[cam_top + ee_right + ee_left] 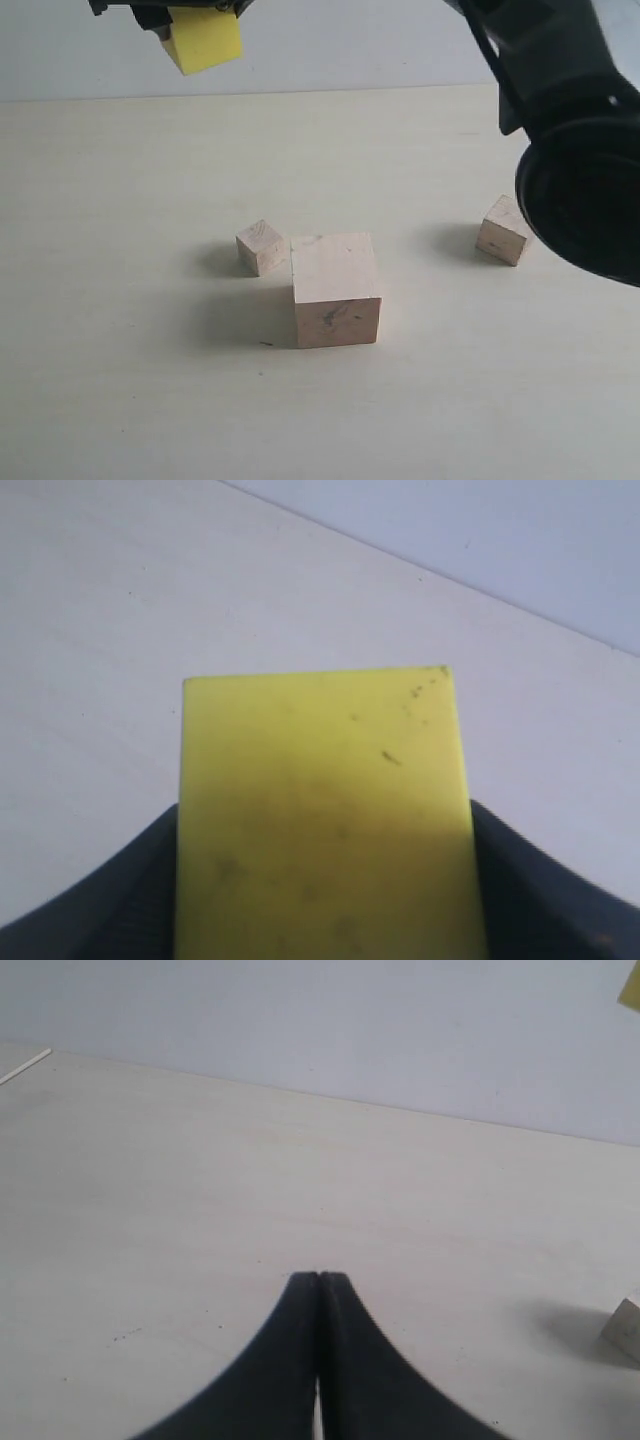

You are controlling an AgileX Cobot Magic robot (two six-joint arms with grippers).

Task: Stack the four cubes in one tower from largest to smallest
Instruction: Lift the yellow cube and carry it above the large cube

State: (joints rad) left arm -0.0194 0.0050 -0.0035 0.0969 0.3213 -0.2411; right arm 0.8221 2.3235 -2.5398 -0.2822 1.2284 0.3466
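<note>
The large pale wood cube (335, 290) stands on the table at the middle. A small wood cube (261, 247) sits close to its back left corner. The medium wood cube (503, 229) lies far right, partly behind the right arm. The yellow cube (207, 40) hangs high above the back left of the table. My right gripper (195, 12) is shut on it, having reached across; the yellow cube (325, 780) fills the space between the jaws of my right gripper (325, 820). My left gripper (318, 1278) is shut on nothing and hangs over bare table, out of the exterior view.
The right arm's dark body (580, 170) looms at the right of the exterior view. A pale wall rises behind the table's far edge (300, 93). At the left wrist view's edges show a wood cube (627, 1332) and a yellow corner (631, 990).
</note>
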